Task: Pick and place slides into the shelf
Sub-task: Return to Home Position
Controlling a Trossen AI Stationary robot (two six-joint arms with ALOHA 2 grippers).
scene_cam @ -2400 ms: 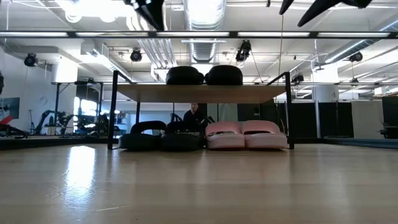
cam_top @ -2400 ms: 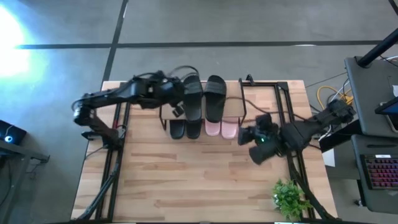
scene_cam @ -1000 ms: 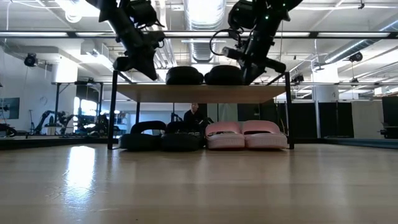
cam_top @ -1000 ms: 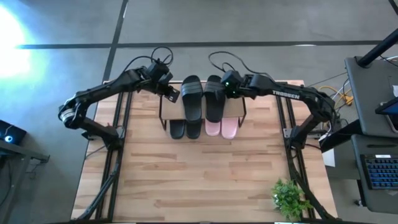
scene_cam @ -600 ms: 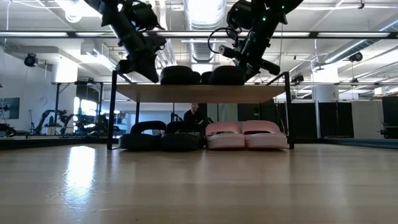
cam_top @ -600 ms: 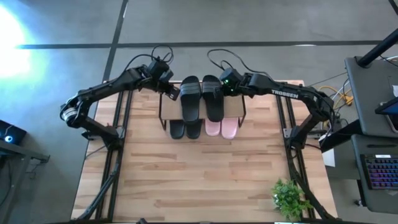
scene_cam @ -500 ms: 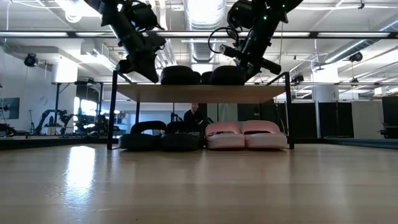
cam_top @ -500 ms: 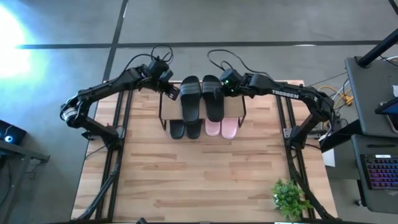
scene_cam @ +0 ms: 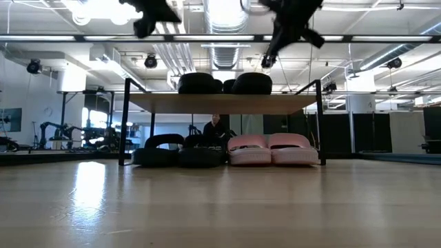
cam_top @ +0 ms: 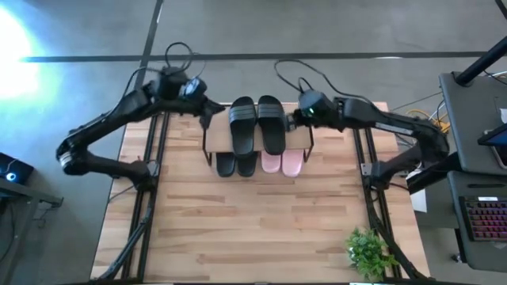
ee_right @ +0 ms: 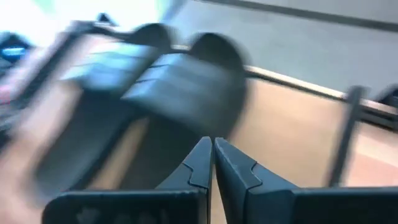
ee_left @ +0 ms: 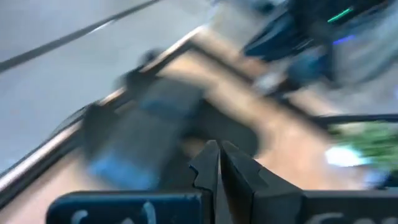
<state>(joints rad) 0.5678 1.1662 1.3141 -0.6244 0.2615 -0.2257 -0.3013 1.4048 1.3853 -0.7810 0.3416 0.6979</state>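
Observation:
The shelf [cam_top: 215, 136] stands at the table's far middle, its wood top board [scene_cam: 220, 103] on thin black legs. Two black slides [cam_top: 243, 127] [cam_top: 272, 124] lie side by side on the top board. Under the board rest two more black slides [scene_cam: 179, 155] and two pink slides [scene_cam: 273, 149], heels sticking out toward the near edge [cam_top: 259, 164]. My left gripper [cam_top: 208, 111] hovers shut above the shelf's far left corner. My right gripper [cam_top: 295, 119] hovers shut above its far right corner. Both wrist views show shut fingers [ee_left: 219, 152] [ee_right: 213, 149] holding nothing.
A small green plant [cam_top: 367, 250] stands at the table's near right corner. Bare wooden tabletop [cam_top: 238, 222] stretches from the shelf to the near edge. A desk with a keyboard [cam_top: 481, 218] stands beyond the right edge. A person [scene_cam: 215, 128] shows far behind the shelf.
Both grippers have risen from the shelf top and drawn apart, the left toward the table's left edge, the right toward its right edge, both staying shut. Before that the two black slides on the top board shifted slightly toward the left; they now lie still.

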